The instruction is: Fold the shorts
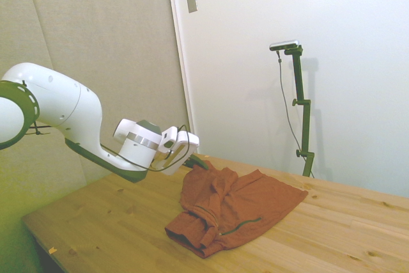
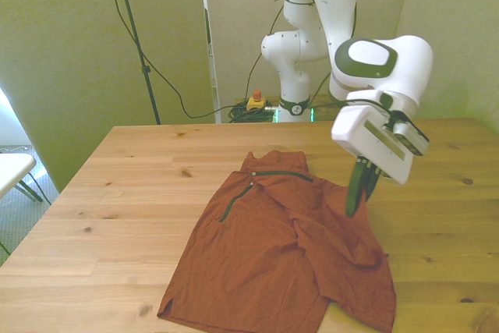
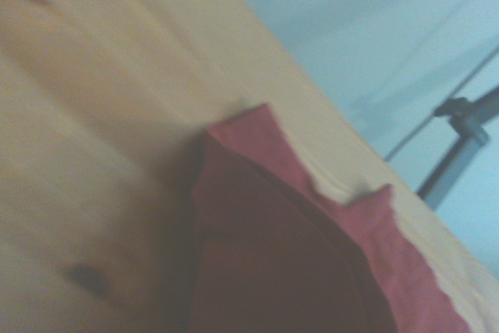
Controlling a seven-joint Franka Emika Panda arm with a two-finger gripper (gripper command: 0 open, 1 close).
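The shorts (image 2: 284, 259) lie on the wooden desk (image 2: 140, 185), spread mostly flat, with a raised, bunched ridge running along the side toward the front view's right. A thin dark green pocket trim line (image 2: 234, 202) runs across the upper portion of the cloth, near the waist end. In the side view the shorts (image 1: 236, 209) show one layer lapped over another, with a rolled edge along the near side.

The end effector (image 2: 360, 193) is positioned at the raised edge of the shorts on the front view's right, pointing down and tilted. Its dark fingers (image 2: 355, 189) are pressed close together at the cloth. Fabric is pinched between them. In the side view the end effector (image 1: 199, 163) sits at the far upper corner of the shorts, where the cloth rises to a small peak.

The wrist view is out of focus. It shows a corner of the shorts (image 3: 312, 263) lying on the desk (image 3: 101, 161), with a fold line crossing the cloth.
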